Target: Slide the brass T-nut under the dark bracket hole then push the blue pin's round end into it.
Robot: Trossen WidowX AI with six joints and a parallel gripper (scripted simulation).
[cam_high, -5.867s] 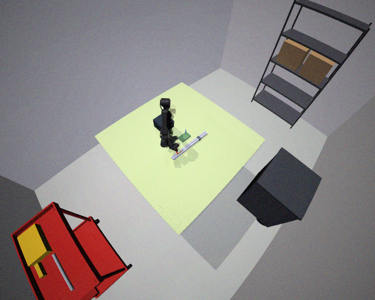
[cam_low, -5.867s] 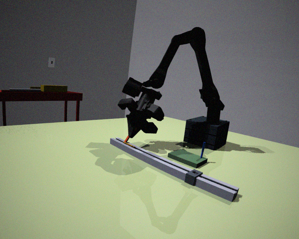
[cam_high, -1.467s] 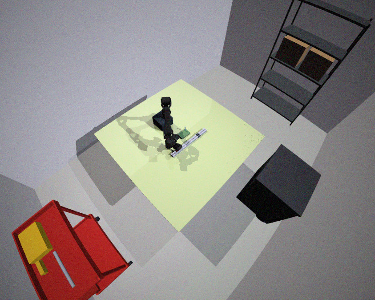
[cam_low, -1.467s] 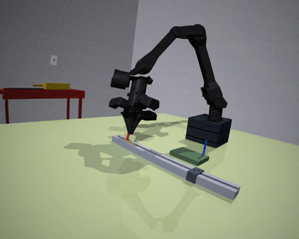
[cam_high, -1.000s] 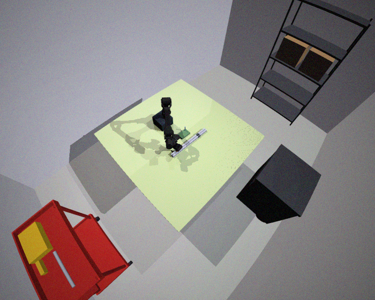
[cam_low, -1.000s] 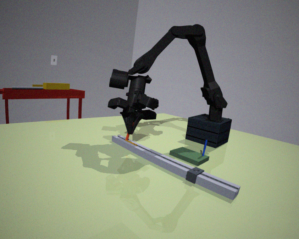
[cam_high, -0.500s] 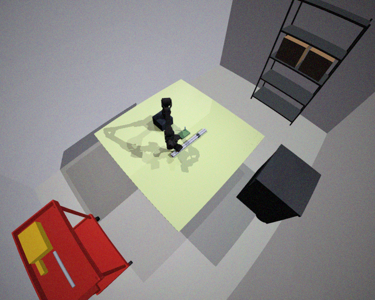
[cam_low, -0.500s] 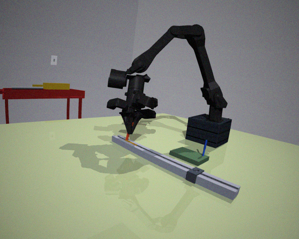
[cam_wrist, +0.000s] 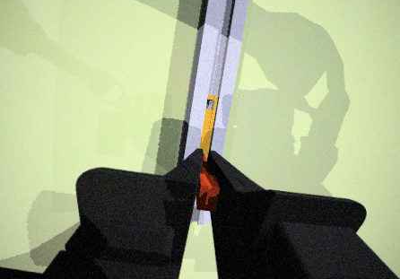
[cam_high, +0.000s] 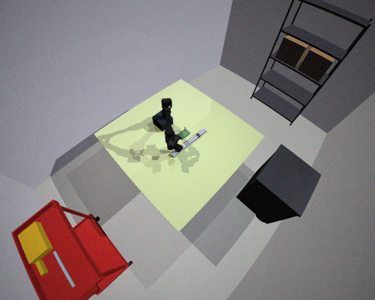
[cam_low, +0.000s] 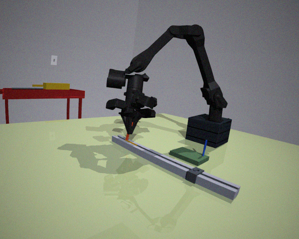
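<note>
My gripper (cam_low: 130,133) (cam_wrist: 204,155) is shut on the orange handle (cam_low: 127,137) (cam_wrist: 207,193), which stands up, leaning slightly, near the far end of the aluminum rail (cam_low: 157,159) (cam_wrist: 216,54) (cam_high: 190,142). The brass T-nut (cam_low: 132,143) (cam_wrist: 207,127) lies along the rail's slot; whether it is fully under the lips I cannot tell. The dark bracket (cam_low: 192,177) (cam_high: 197,135) sits over the rail nearer its other end, with a hole in its top. The blue pin (cam_low: 204,148) (cam_high: 184,128) stands slightly tilted in the green tray (cam_low: 185,155) (cam_high: 183,134).
The green tray lies beside the rail, between it and the arm's base (cam_low: 208,130) (cam_high: 158,121). The pale green table (cam_high: 187,200) (cam_low: 67,205) carries the arm, rail and tray. A red cart (cam_high: 71,238) (cam_low: 41,94) and a dark box (cam_high: 287,180) stand away from the table.
</note>
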